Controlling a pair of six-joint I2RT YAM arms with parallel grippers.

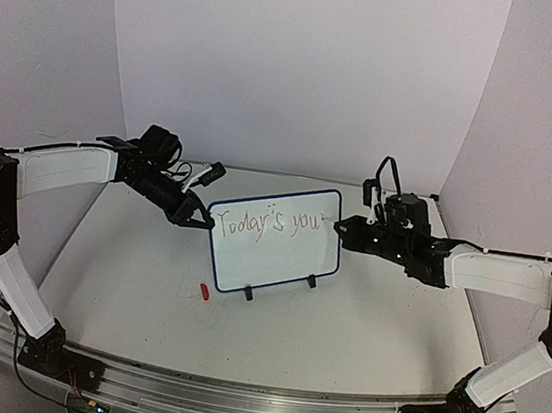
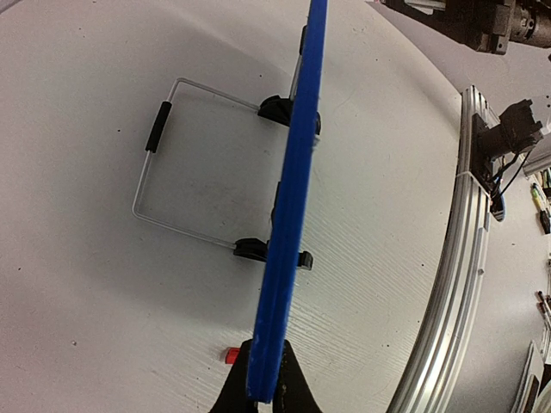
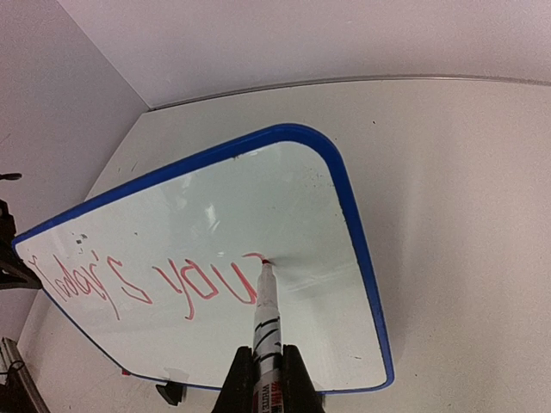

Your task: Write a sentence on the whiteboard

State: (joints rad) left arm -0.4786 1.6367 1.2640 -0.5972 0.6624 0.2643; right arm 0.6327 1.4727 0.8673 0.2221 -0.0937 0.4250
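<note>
The whiteboard [image 1: 277, 242] stands on two black feet mid-table, blue-framed. The sentence [image 1: 269, 220] reads "Today's you" in red, with the stroke of another letter begun; it also shows in the right wrist view [image 3: 172, 288]. My left gripper [image 1: 204, 221] is shut on the board's left edge; the left wrist view shows its fingers clamping the blue frame [image 2: 288, 198]. My right gripper [image 1: 341, 231] is shut on a red marker [image 3: 267, 331], whose tip touches the board [image 3: 258, 215] at the end of the writing.
A small red marker cap [image 1: 202, 292] lies on the table in front of the board's left corner; it also shows in the left wrist view [image 2: 232, 354]. The board's wire stand [image 2: 159, 172] extends behind it. The aluminium rail [image 1: 253, 397] runs along the near edge.
</note>
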